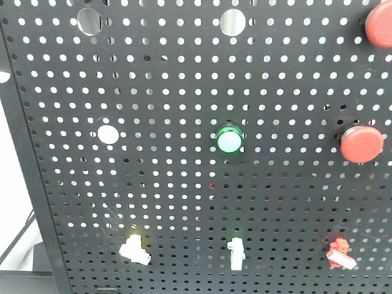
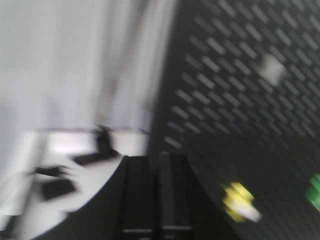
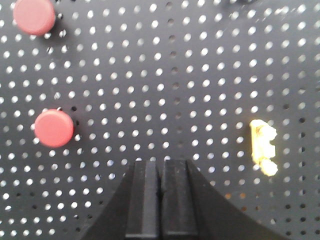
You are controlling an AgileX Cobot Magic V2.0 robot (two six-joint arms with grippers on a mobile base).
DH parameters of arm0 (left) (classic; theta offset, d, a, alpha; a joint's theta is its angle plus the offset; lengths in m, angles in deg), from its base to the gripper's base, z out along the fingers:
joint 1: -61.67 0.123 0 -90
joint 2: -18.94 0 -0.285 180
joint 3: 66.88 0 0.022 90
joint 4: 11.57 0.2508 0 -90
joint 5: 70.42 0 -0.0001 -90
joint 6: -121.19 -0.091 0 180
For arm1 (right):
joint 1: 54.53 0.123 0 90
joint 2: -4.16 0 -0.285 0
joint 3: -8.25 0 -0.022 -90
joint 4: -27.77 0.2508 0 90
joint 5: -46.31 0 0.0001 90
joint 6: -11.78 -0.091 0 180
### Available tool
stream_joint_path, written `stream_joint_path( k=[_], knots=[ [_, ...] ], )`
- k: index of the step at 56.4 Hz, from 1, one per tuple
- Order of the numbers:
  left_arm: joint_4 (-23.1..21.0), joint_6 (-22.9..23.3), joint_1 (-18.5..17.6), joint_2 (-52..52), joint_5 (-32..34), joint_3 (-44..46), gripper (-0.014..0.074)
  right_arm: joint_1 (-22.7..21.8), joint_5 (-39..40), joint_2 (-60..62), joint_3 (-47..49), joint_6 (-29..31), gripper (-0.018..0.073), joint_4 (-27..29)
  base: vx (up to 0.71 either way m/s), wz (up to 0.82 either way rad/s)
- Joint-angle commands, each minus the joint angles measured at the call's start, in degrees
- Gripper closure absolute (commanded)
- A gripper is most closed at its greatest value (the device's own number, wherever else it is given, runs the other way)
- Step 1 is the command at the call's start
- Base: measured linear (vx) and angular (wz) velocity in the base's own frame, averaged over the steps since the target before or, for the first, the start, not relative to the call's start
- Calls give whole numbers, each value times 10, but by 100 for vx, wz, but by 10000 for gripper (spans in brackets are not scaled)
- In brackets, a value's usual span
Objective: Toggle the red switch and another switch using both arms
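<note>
The red switch [image 1: 340, 254] is a small red lever with a white tip, low on the right of the black pegboard [image 1: 184, 184]. The other switch, a pale yellow lever [image 1: 135, 248], sits low on the left. In the blurred left wrist view the yellow lever [image 2: 239, 202] lies right of and slightly below my left gripper [image 2: 157, 165], which is shut and holds nothing. My right gripper [image 3: 161, 167] is also shut and empty, facing the board; the red switch is out of that view. Neither gripper shows in the front view.
A green-lit white toggle [image 1: 236, 252] stands between the two levers, with a round green-lit button [image 1: 229, 141] above it. Large red push buttons [image 1: 361, 144] [image 1: 380, 24] sit at the right, also as red buttons [image 3: 54, 128] [image 3: 34, 15]. A small yellow-lit fitting [image 3: 262, 145] is right of my right gripper.
</note>
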Motion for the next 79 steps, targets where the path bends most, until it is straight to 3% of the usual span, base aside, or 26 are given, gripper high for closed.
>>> stream_joint_path(
  k=[1, 5, 9, 18, 36, 55, 67, 79],
  knots=[
    [-95, -127, -70, 45, 36, 21, 594, 0, 33, -18, 17, 7, 566, 5, 0, 0],
    [-139, -188, -115, 76, 49, 21, 594, 0, 28, -19, 17, 7, 566, 5, 0, 0],
    [-163, -218, -145, 102, 71, 21, 594, 0, 25, -20, 17, 7, 566, 5, 0, 0],
    [-163, -225, -166, 163, 98, 39, 594, 0, 14, -20, 17, 7, 566, 5, 0, 0],
    [-162, -229, -166, 280, 98, 109, 594, 0, -4, -20, 17, 7, 566, 5, 0, 0],
    [-162, -235, -140, 310, 143, 109, 594, 0, -19, -20, 17, 37, 566, 5, 0, 0],
    [-161, -235, -116, 327, 113, 106, 594, 0, -19, -20, 17, 37, 566, 5, 0, 0],
    [-162, -225, -116, 329, 108, 49, 594, 0, -19, -20, 17, 37, 566, 6, 0, 0]
  ],
)
